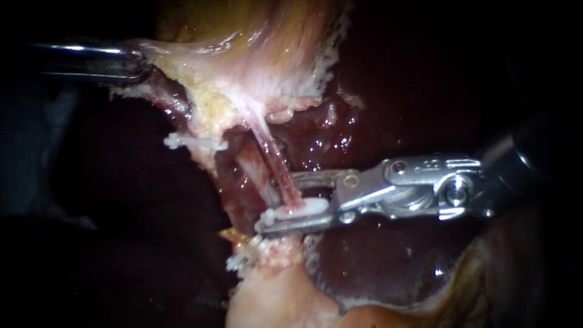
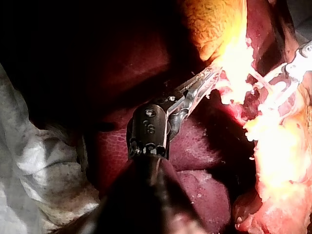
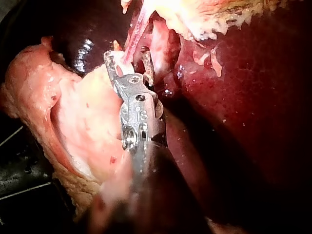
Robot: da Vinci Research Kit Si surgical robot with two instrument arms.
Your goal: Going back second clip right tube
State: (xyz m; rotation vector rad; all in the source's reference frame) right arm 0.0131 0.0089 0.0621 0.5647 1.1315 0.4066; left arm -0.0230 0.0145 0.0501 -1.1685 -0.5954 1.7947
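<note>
Right instrument (image 1: 276, 203), nearest the lens: jaws apart on either side of the thin pink right tube (image 1: 270, 152) and gripping nothing, with a white clip (image 1: 297, 208) across that tube, lying against the lower jaw. To back out well, I judge: keep the jaws wide and draw straight right along the shaft, snagging neither clip nor tube (left instrument (image 1: 141, 64), far left, jaws closed on pale tissue (image 1: 173, 59), gives the tension). No containers show; another clip (image 1: 194, 143) lies left, well apart.
</note>
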